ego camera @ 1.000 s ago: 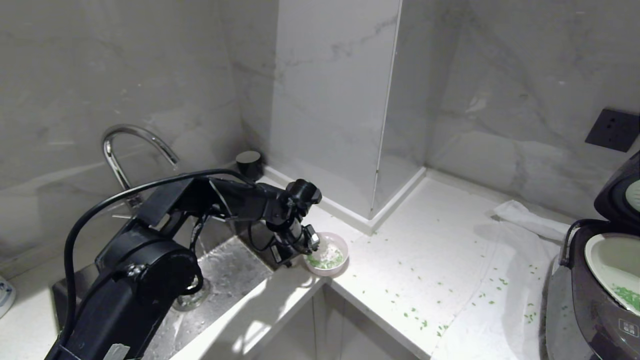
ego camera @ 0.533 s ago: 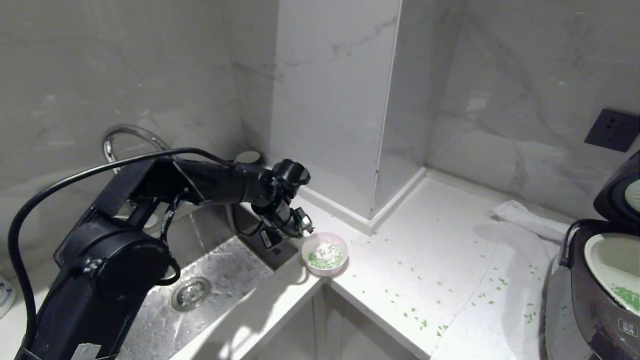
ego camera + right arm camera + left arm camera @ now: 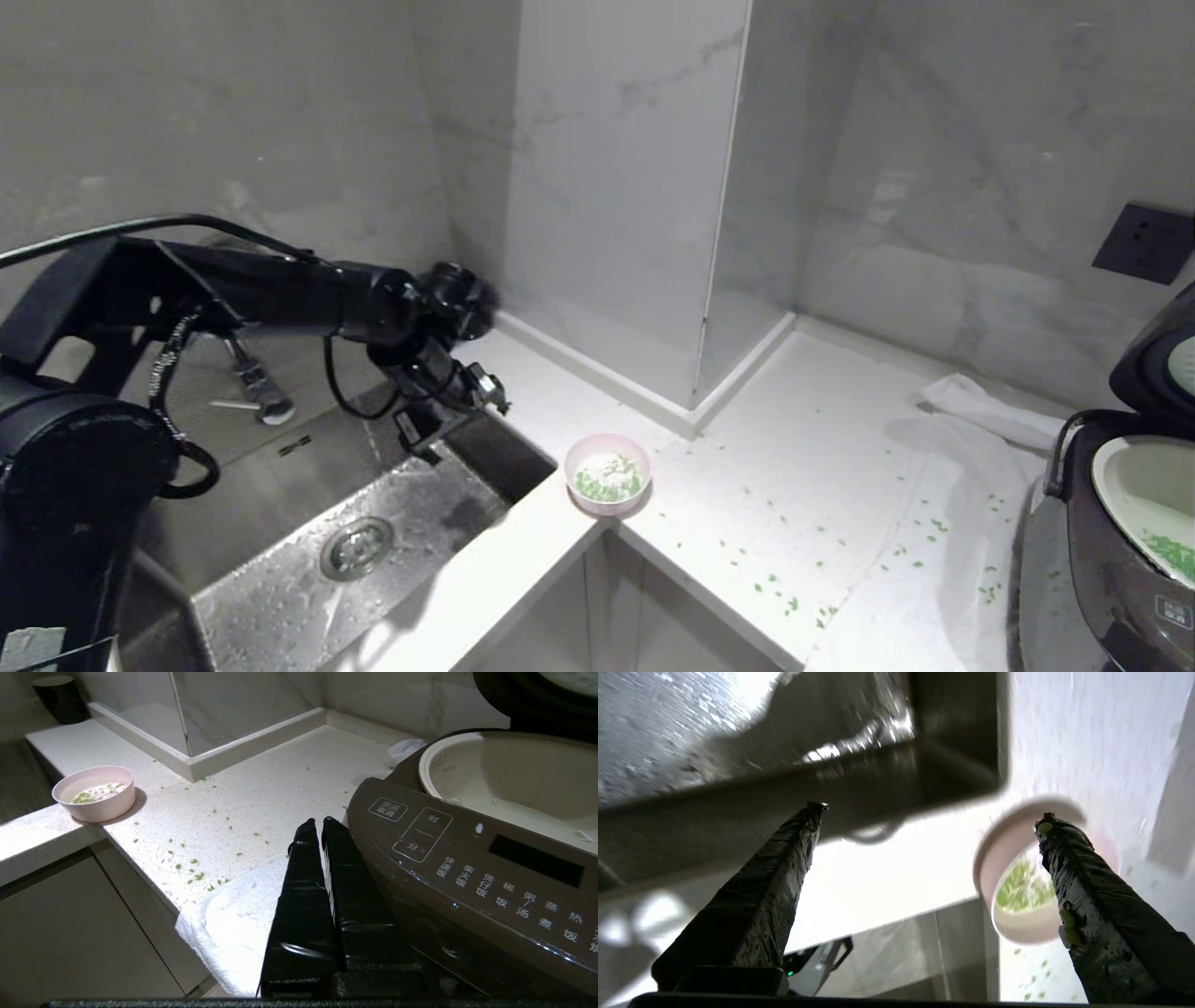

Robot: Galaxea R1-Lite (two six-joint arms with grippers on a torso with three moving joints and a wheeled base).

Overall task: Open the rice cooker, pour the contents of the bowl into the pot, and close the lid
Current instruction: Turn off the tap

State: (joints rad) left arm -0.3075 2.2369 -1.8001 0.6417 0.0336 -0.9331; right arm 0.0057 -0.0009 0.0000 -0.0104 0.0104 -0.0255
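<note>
Marble-patterned walls close in a white counter (image 3: 794, 439) that wraps a corner, with a steel sink (image 3: 308, 579) sunk into its left side. Over that sink the left arm reaches level from the picture's left edge, elbow high, its wrist bent downward so that the left gripper (image 3: 457, 411) hangs above the sink's back corner, tilted toward the counter. Its two fingers stand wide apart with nothing between them; in the left wrist view a few green bits cling to one finger (image 3: 1069, 868).

Just right of the sink, at the counter's front edge, the bowl (image 3: 607, 473) sits upright, apart from the gripper, with some of the contents of the bowl (image 3: 607, 483) lying inside. More green bits are strewn over the counter toward the right, some on a white towel (image 3: 233, 924).

At the far right the rice cooker (image 3: 1111, 569) stands on that towel, the lid (image 3: 1153, 359) raised and the pot (image 3: 1134, 485) exposed, green bits inside it. The right gripper (image 3: 317, 822) is parked low beside the cooker's front panel, fingers pressed together and empty.
</note>
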